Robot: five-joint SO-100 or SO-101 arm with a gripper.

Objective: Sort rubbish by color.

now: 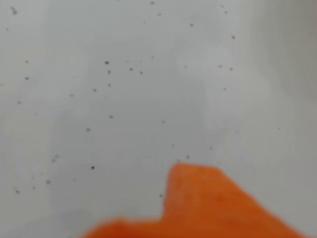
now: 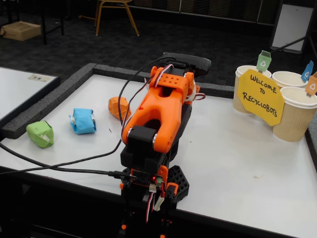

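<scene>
Three wads of rubbish lie on the white table point(image 2: 237, 163) in the fixed view: a green one point(image 2: 39, 134) at the left edge, a light blue one point(image 2: 83, 121) to its right, and an orange one point(image 2: 118, 107) partly behind a black cable. My orange arm point(image 2: 158, 114) is folded over its base, right of the wads and touching none of them. My gripper point(image 1: 173, 198) shows only in the wrist view, as a blurred orange finger point(image 1: 208, 203) close above the bare speckled table. Its jaws are hidden behind the arm in the fixed view.
Three beige paper cups point(image 2: 297, 116) with coloured flags stand at the back right behind a yellow sign point(image 2: 260, 96). A dark foam border point(image 2: 54, 96) edges the table's left and back sides. Black cables point(image 2: 59, 166) run across the front left.
</scene>
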